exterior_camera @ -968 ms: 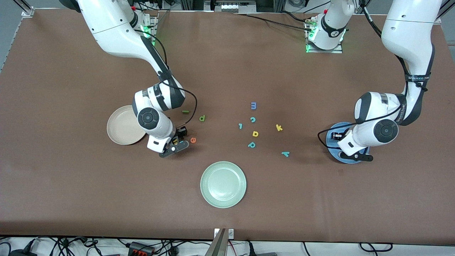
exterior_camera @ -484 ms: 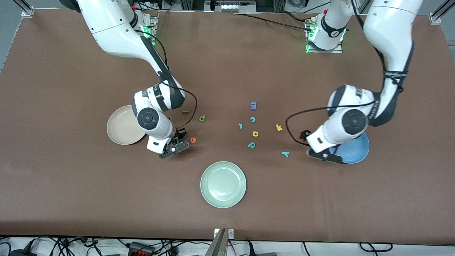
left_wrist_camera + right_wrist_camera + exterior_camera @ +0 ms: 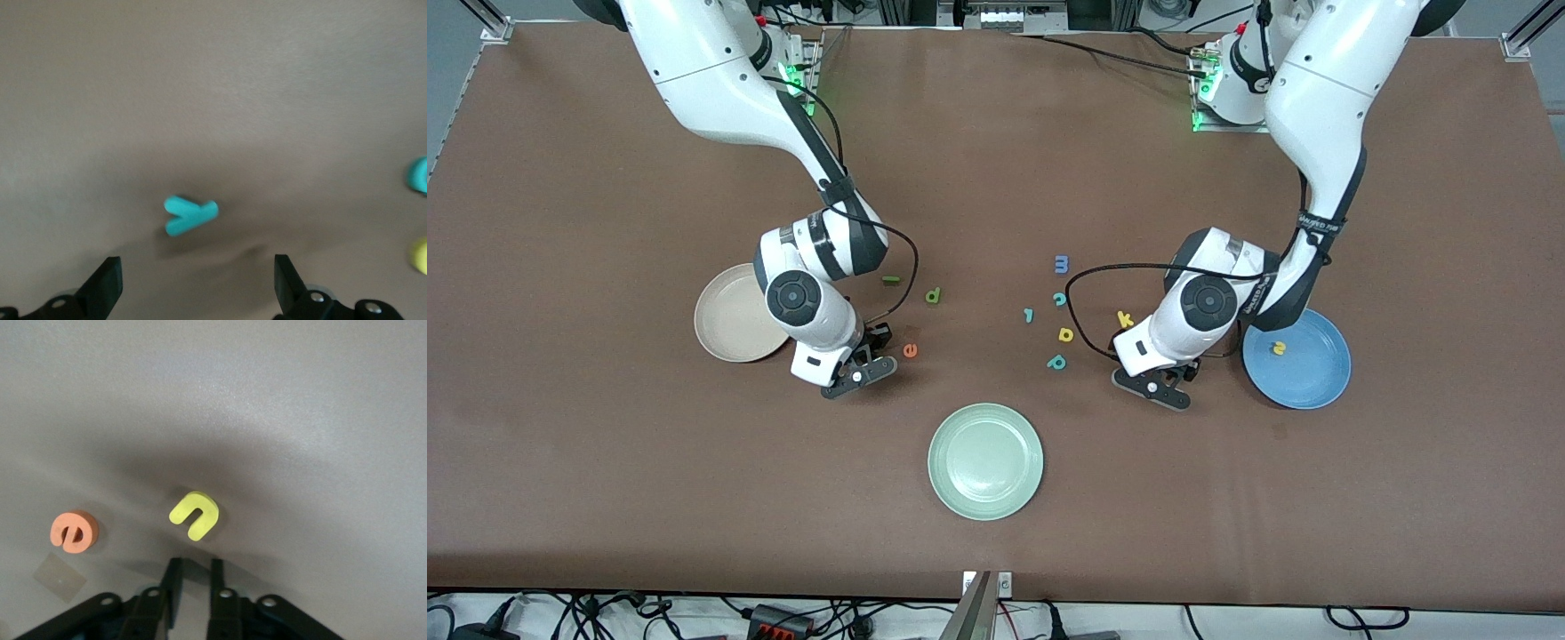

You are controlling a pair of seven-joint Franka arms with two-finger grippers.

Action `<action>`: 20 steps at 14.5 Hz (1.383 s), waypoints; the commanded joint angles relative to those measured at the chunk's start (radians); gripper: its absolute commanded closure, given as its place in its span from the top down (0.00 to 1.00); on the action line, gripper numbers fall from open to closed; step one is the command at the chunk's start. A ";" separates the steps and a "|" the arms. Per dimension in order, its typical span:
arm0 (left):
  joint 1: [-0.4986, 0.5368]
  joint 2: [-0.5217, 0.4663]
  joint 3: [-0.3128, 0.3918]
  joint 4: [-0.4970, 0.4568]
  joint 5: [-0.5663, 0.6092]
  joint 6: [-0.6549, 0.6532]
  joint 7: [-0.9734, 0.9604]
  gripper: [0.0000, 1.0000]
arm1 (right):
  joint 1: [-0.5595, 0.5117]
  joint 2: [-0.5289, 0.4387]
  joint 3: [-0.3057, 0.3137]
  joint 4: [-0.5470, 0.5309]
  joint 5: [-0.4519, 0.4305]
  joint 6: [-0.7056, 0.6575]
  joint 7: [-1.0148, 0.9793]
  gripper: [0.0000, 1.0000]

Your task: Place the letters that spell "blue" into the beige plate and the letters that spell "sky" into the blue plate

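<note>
The beige plate [image 3: 727, 318] lies beside my right gripper [image 3: 860, 372]. That gripper [image 3: 195, 563] is low over the table, its fingers parted by a narrow gap with nothing between them. The yellow u [image 3: 194, 514] lies just ahead of its tips, with the orange e [image 3: 74, 531] [image 3: 910, 350] beside it. The green stemmed letter [image 3: 932, 295] and the dark green bar [image 3: 890, 280] lie farther from the front camera. My left gripper [image 3: 1152, 385] [image 3: 197, 270] is wide open over the teal y [image 3: 190, 215]. The yellow k [image 3: 1126, 319] lies close by. The blue plate [image 3: 1316, 378] holds the yellow s [image 3: 1279, 348].
A pale green plate [image 3: 985, 460] sits nearest the front camera, mid-table. Between the two grippers lie a blue m [image 3: 1062, 263], a teal c [image 3: 1059, 299], a small teal bar [image 3: 1028, 315], a yellow stemmed letter [image 3: 1065, 334] and a teal p [image 3: 1056, 362].
My left arm swung from over the blue plate toward the table's middle, left the yellow s in the plate, and now hangs open over the teal y. The right gripper barely shifted.
</note>
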 commanded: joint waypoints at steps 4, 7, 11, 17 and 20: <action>0.006 0.063 0.003 0.035 0.090 0.100 0.010 0.92 | -0.005 -0.013 0.007 0.008 0.011 0.007 0.062 0.79; 0.004 0.063 0.002 0.037 0.086 0.100 0.010 0.73 | 0.004 -0.013 0.009 0.041 0.028 0.003 0.188 0.79; 0.004 0.063 0.002 0.038 0.083 0.100 0.010 0.55 | 0.010 0.009 0.007 0.063 0.031 0.003 0.285 0.78; 0.019 0.047 0.000 0.038 0.079 0.096 0.007 0.25 | 0.010 0.012 0.006 0.061 0.029 -0.016 0.451 0.74; 0.056 -0.014 -0.003 0.038 0.079 0.030 0.007 0.21 | 0.010 0.030 0.006 0.063 0.028 -0.014 0.491 0.71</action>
